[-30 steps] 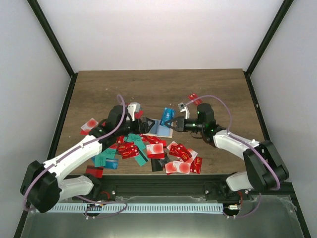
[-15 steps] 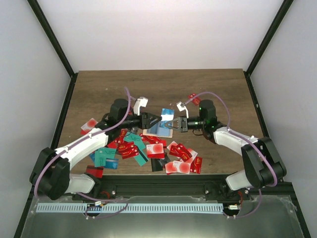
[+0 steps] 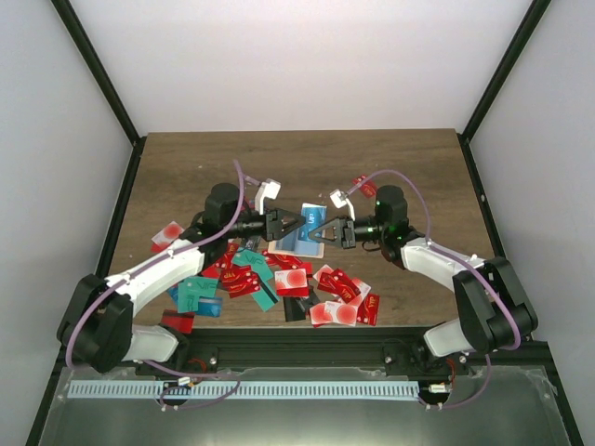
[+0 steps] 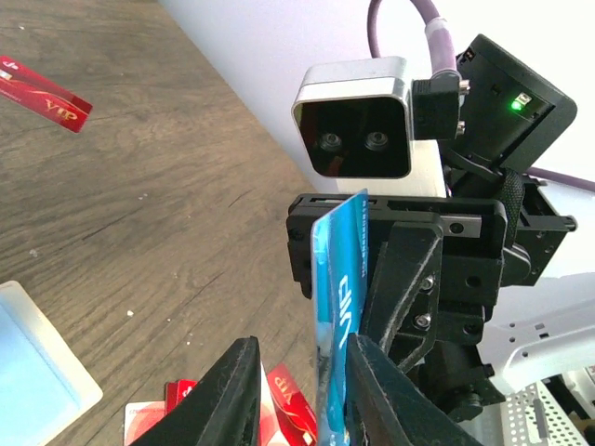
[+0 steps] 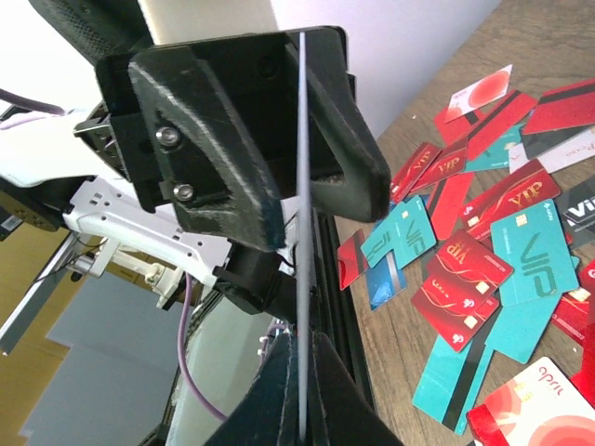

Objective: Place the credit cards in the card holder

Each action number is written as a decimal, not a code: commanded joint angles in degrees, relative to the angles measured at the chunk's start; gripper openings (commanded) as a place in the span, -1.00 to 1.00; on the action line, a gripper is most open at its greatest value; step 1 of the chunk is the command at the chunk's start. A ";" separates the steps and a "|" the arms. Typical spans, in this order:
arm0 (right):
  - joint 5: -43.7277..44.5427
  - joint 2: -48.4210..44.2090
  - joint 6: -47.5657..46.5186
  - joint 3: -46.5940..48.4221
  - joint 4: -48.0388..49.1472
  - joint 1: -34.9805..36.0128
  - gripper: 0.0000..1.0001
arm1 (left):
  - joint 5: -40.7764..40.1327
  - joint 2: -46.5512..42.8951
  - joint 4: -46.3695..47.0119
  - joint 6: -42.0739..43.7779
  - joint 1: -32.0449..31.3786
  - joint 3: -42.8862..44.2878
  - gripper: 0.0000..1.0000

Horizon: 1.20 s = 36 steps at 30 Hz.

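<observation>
A blue credit card (image 3: 314,218) stands on edge above the table, and my right gripper (image 3: 324,229) is shut on its lower edge (image 5: 302,186). My left gripper (image 3: 292,223) faces it from the left. Its jaws straddle the card's other end (image 4: 339,279): one finger (image 4: 372,390) lies against the card, while a gap shows at the other. The card holder (image 3: 296,244) lies open below them, light blue inside; its corner (image 4: 37,372) shows in the left wrist view. Several red and teal credit cards (image 3: 279,279) are scattered on the wood in front.
More cards lie at the near right (image 3: 342,299) and near left (image 3: 197,297). Single red cards sit at the far left (image 3: 167,232) and back right (image 3: 364,184). A black rail (image 3: 307,348) runs along the front edge, and black posts stand at both sides.
My left gripper rose higher above the table towards the right gripper and narrowed its jaws round the blue card. The right gripper kept hold of the card and lifted it slightly.
</observation>
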 commanded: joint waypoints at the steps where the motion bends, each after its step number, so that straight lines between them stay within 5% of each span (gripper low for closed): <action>1: -2.90 -1.28 1.31 1.95 4.16 -0.44 -0.99 | 3.63 1.40 3.80 -0.99 0.24 -0.75 -0.49; 10: -2.39 -0.87 1.32 2.10 3.81 -0.43 -0.94 | 6.62 2.24 6.75 -2.35 0.24 -1.05 -0.92; 13: 3.83 -0.44 -3.85 4.31 -6.73 -0.38 -0.14 | -0.65 2.43 1.46 -0.40 0.37 0.12 -0.92; 15: 12.66 0.34 -7.84 6.30 -15.76 -0.37 0.06 | -6.39 3.77 -3.74 0.90 1.02 1.33 -0.92; 23: 34.54 4.40 -6.52 6.97 -25.15 -0.88 0.04 | -12.20 11.26 -7.03 0.24 4.16 2.36 -0.92; 29: 36.72 11.26 -4.18 9.00 -26.03 -0.86 -0.09 | -19.87 14.52 -11.38 1.65 4.46 5.08 -0.92; 36: 36.07 16.74 -2.61 10.75 -25.04 -0.86 -0.27 | -19.47 18.84 -10.44 1.91 5.21 5.89 -0.92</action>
